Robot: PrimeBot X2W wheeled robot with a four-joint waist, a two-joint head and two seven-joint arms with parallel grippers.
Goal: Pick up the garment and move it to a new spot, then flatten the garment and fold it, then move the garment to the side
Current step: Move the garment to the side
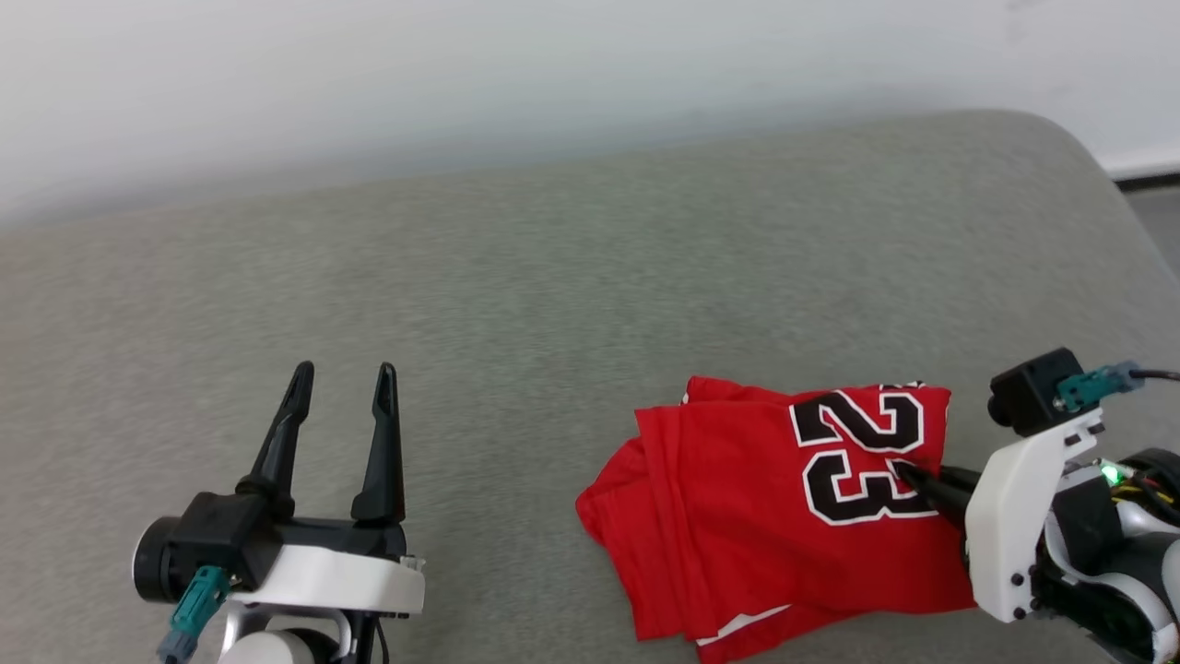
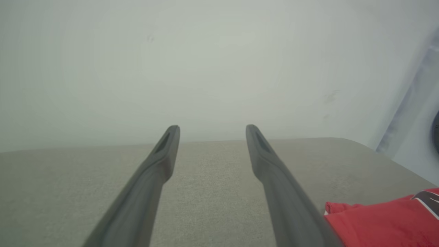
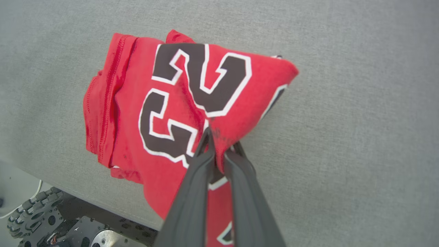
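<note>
Head view is showing the folded red shirt (image 1: 737, 516) lying near the front edge of the grey table (image 1: 553, 277), toward its right corner. The right hand (image 1: 908, 475) is pinching a fold beside the black "23", fingers clamped on the cloth. The left hand (image 1: 345, 369) is hovering over the front left, fingers apart, holding nothing.

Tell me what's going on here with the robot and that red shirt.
The right gripper has its jaws shut on a pinch of the red garment, beside the black 23. The garment lies bunched on the grey padded surface. The left gripper hovers apart to the left, jaws open and holding nothing.
</note>
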